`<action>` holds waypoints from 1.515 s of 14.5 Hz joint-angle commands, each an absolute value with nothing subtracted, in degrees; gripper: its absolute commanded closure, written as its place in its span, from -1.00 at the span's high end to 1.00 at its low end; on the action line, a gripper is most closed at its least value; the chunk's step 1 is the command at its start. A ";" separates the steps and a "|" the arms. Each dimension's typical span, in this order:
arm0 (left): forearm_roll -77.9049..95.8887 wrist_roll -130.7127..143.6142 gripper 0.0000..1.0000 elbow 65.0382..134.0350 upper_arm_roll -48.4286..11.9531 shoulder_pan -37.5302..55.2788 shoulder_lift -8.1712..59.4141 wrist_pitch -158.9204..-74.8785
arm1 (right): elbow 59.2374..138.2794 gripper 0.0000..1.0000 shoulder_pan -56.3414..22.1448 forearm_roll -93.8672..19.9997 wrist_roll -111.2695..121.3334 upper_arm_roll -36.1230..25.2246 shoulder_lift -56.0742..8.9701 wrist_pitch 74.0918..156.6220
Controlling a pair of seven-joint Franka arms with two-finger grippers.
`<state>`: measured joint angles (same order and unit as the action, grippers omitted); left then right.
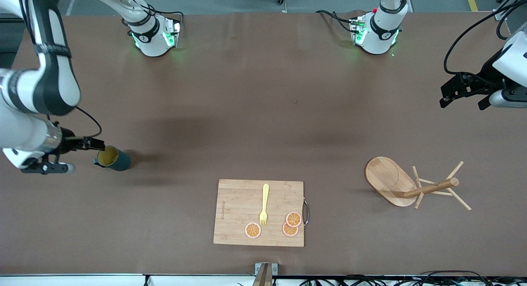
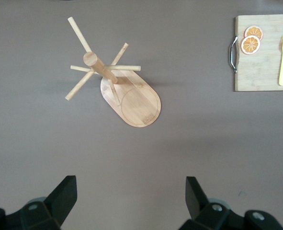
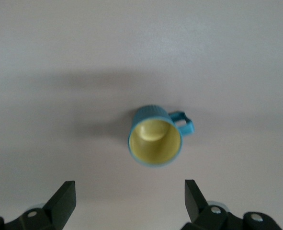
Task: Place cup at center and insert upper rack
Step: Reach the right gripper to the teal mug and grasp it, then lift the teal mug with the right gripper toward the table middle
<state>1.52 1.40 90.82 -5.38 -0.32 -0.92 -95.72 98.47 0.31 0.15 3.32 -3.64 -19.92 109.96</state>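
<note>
The cup (image 1: 112,158), a dark teal mug with a mustard-yellow inside, stands upright on the bench (image 1: 263,113) at the right arm's end, well apart from the middle. The right pincer (image 1: 88,144) is still well above its rim, on the side away from the bench centre. In the right wrist view its fingers (image 3: 64,199) are spread wide with nothing between them, and the cup (image 3: 155,141) lies ahead of the gap, mouth up, handle (image 3: 184,122) sticking out to one side. So the right arm is plainly the nearer one. I judge it only needs to come forward and down until the fingers bracket the cup wall, keeping clear of the handle.

The upper rack (image 1: 416,185), a light wooden mug tree, stands on its oval base at the left arm's end, nearer the front camera than the left pincer (image 1: 465,94). Its post and pegs appear to lean toward that end only because of the camera's angle. That pincer hangs high over the bench edge, fingers (image 2: 64,194) spread and empty, waiting. In the left wrist view the rack (image 2: 117,86) lies well ahead of the gap.

Between cup and rack, nearer the front camera, lies a bamboo cutting board (image 1: 243,212) with a yellow fork (image 1: 264,205) and orange slices (image 1: 290,224). The centre spot for the cup looks free.
</note>
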 commanded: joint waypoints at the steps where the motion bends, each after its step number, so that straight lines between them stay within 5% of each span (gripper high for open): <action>1: 1.76 1.93 1.00 89.74 -5.54 -0.53 -0.62 -94.66 | 97.65 1.00 0.35 0.70 3.87 -3.60 -23.98 112.49; 13: 1.76 1.93 1.00 89.74 -5.54 -0.53 -0.62 -94.66 | 103.79 0.91 -0.26 0.35 3.60 -3.25 -29.18 122.34; 15: 1.76 1.93 1.00 89.74 -5.54 -0.53 -0.61 -94.66 | 103.80 0.53 -0.26 0.35 3.60 -3.25 -29.62 122.34; 17: 1.76 1.93 1.00 89.74 -5.54 -0.62 -0.53 -94.66 | 103.80 -0.34 -1.05 0.35 3.17 -3.25 -29.62 121.47; 19: 1.76 1.93 1.00 89.74 -5.54 -0.62 -0.53 -94.66 | 103.54 -0.94 -1.67 0.35 3.16 -3.25 -29.53 119.19; 22: 1.76 1.93 1.00 89.82 -5.54 -0.62 -0.53 -94.66 | 103.18 -0.99 -1.85 0.35 3.60 -3.25 -29.53 117.86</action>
<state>1.52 1.40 90.81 -5.38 -0.32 -0.91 -95.70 102.73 -1.50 0.15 3.43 -3.02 -30.40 118.65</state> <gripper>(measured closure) 0.000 0.828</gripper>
